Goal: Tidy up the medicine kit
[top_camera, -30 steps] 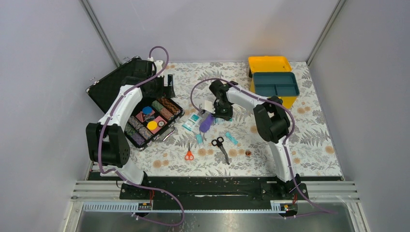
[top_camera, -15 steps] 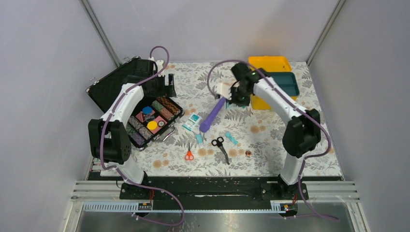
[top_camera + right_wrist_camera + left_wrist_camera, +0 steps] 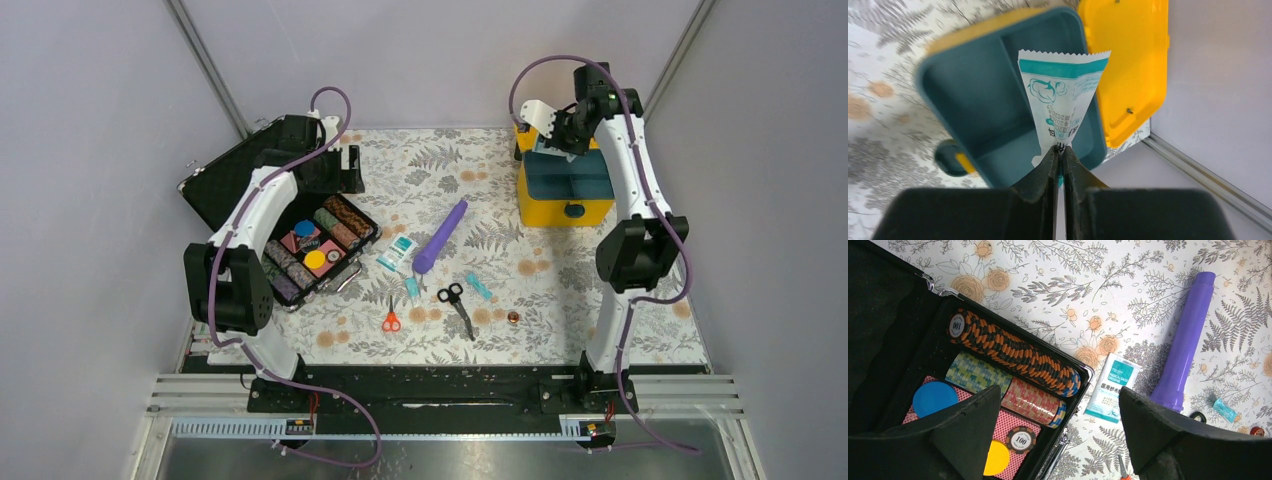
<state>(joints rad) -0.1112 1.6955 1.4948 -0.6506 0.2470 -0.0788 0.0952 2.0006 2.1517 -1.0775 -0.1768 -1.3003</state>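
The medicine kit (image 3: 565,208) stands open at the back right, a yellow case with its yellow lid (image 3: 1128,65) folded back and a teal divided tray (image 3: 983,100) on top. My right gripper (image 3: 1059,150) hangs above that tray, shut on the lower corner of a white and teal sachet (image 3: 1063,95). In the top view the right gripper (image 3: 560,137) is over the kit's far edge. My left gripper (image 3: 1058,392) is open and holds nothing, above the far right corner of the black case (image 3: 893,330).
The black case (image 3: 300,230) holds rolls of poker chips (image 3: 1013,352). On the floral cloth lie a purple tube (image 3: 440,235), a gauze packet (image 3: 398,253), black scissors (image 3: 457,303), orange scissors (image 3: 391,318), small teal pieces (image 3: 478,286) and a small round item (image 3: 513,318).
My right arm has risen from the middle of the table and swung back right over the kit, carrying the sachet. The purple tube has not moved. The left arm has stayed put.
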